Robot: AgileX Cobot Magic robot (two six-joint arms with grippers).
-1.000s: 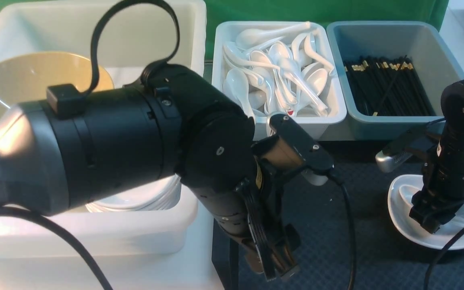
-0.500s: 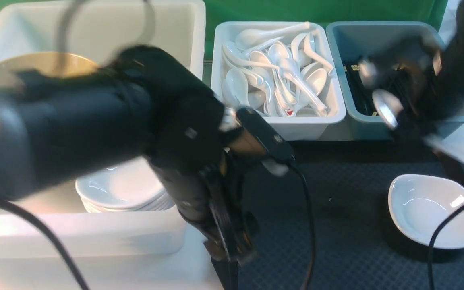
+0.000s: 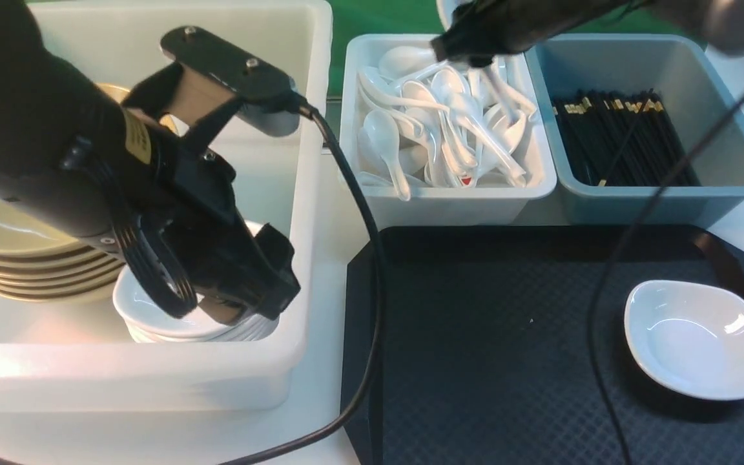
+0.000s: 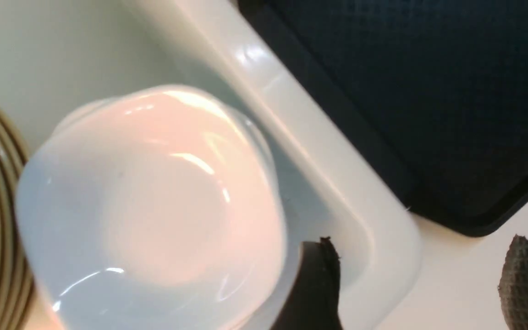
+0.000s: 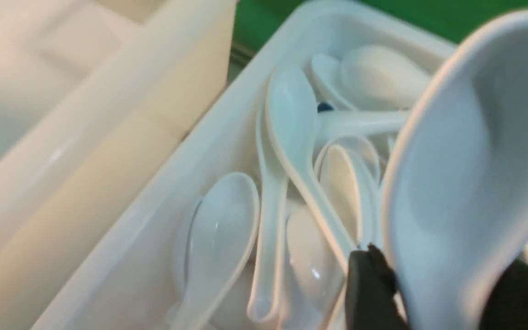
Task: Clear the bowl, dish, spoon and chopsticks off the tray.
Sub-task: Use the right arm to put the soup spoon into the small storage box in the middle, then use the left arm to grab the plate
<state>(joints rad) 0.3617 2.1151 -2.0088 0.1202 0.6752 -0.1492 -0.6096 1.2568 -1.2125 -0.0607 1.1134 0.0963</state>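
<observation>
The small white dish point(image 3: 698, 339) sits empty at the right end of the black tray point(image 3: 495, 387). My right gripper point(image 3: 459, 46) hangs over the white spoon bin point(image 3: 449, 200). In the right wrist view it point(image 5: 442, 298) is shut on a white spoon point(image 5: 465, 174) by its handle, scoop outward. My left gripper point(image 3: 249, 303) is open and empty over the white tub point(image 3: 152, 374), by a stack of white dishes point(image 4: 154, 206). Tan bowls point(image 3: 17, 258) are stacked in the tub. Black chopsticks point(image 3: 624, 139) lie only in the grey-blue bin.
The spoon bin holds several loose white spoons point(image 5: 227, 229). The grey-blue bin point(image 3: 662, 200) stands to its right. The tub's rim point(image 4: 337, 174) runs between the dish stack and the tray's corner point(image 4: 429, 91). The left arm's cable point(image 3: 372, 310) hangs over the tray's left edge.
My right gripper has lifted the spoon out of the dish and carried it back and left over the spoon bin. My left arm has swung left from the tray's edge to over the tub.
</observation>
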